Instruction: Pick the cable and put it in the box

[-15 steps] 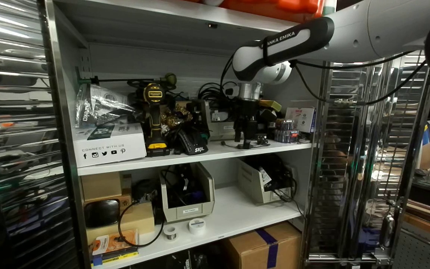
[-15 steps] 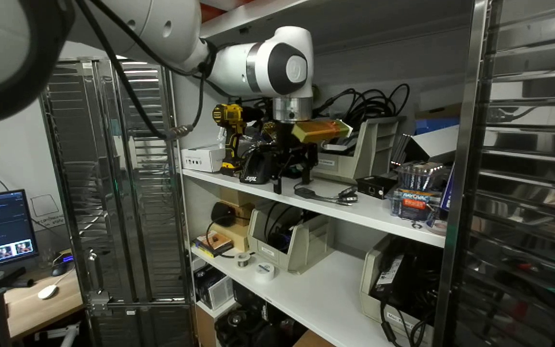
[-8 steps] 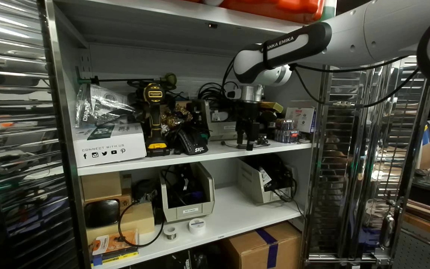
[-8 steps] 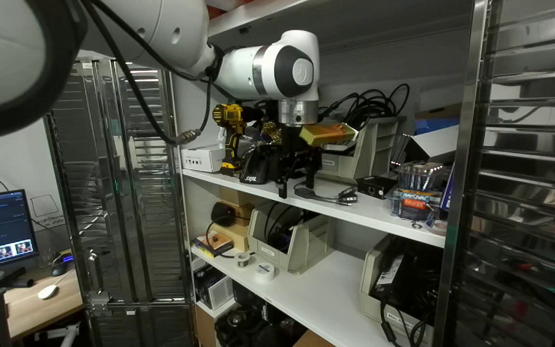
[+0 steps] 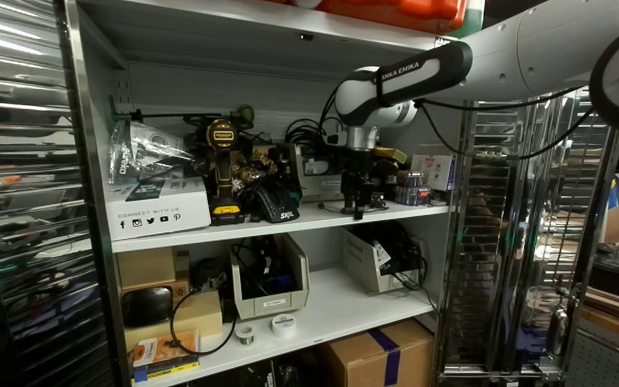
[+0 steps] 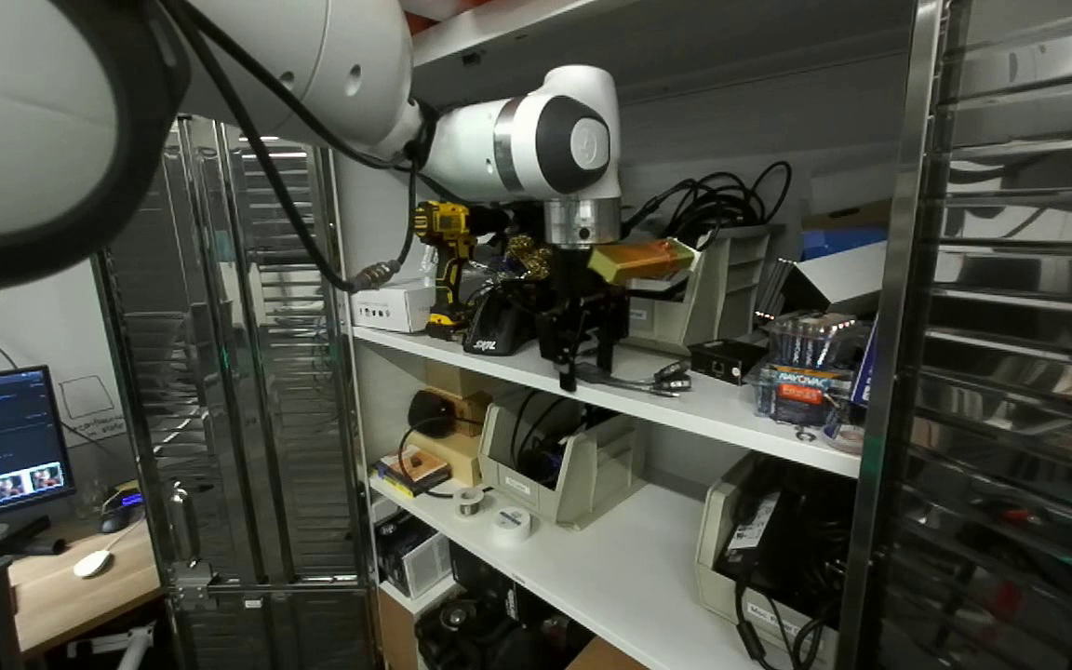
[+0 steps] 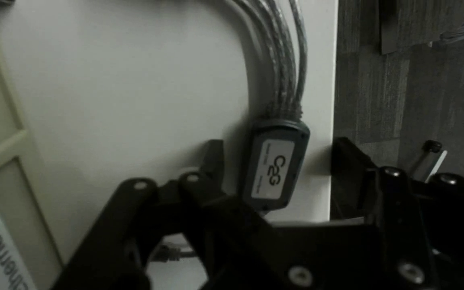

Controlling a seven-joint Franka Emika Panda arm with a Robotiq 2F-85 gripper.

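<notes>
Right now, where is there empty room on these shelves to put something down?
In both exterior views, there's a big bare patch on the shelf below the drill, between the left bin and the right bin. A smaller one lies between the Ethernet bin and the C2G cable, but the gripper hangs there. It's crowded beside the drill and around the batteries.

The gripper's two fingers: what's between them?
The C2G cable adapter, on the white shelf: the wrist view shows it between the fingers of the open gripper.
</notes>
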